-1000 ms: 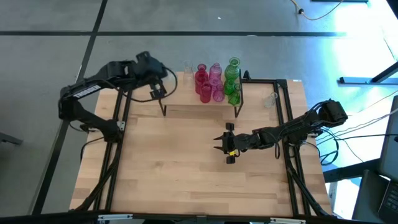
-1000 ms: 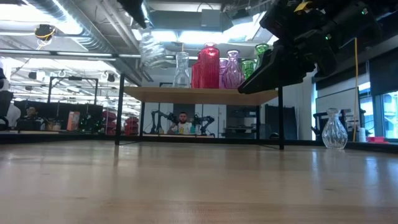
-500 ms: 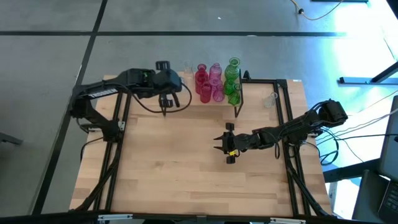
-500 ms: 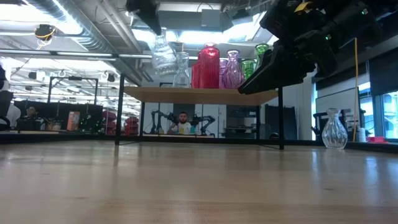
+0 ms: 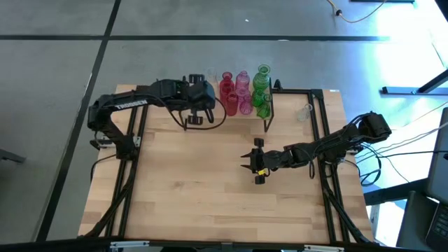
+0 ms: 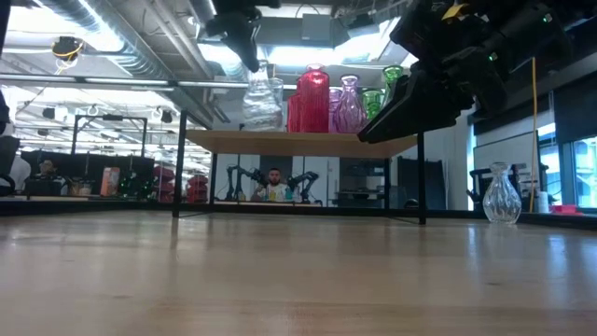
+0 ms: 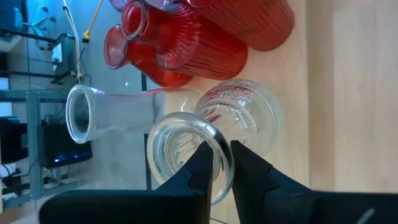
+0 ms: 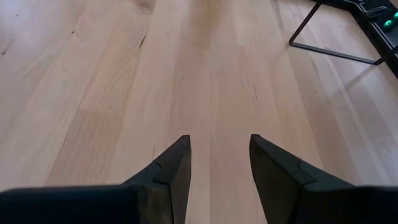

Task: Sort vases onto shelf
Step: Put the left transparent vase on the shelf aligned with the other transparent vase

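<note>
The left pincer (image 7: 216, 163) is clenched on the rim of a clear vase (image 7: 239, 121), one finger inside the mouth and one outside. Since a second ago this arm has swung from the shelf's left end toward its middle, carrying the clear vase in; in the low view the vase (image 6: 261, 98) now sits at shelf-top level, just beside a second clear vase (image 7: 118, 112) and near the red vases (image 6: 312, 98). Whether its base touches the board I cannot tell.

The right pincer (image 5: 256, 162) has not moved: it hovers over the middle of the tabletop (image 5: 196, 196), fingers (image 8: 171, 168) released and apart, with nothing between them.

The shelf (image 6: 298, 142) has bare board on its left part; its right part is crowded with red, pink (image 5: 243, 98) and green vases (image 5: 262, 87) standing close together. 1 more clear vase (image 6: 501, 196) stands apart on the tabletop, beyond the shelf's right leg.

The held vase is ribbed, translucent glass, round-bellied with a narrow neck and flared lip.
</note>
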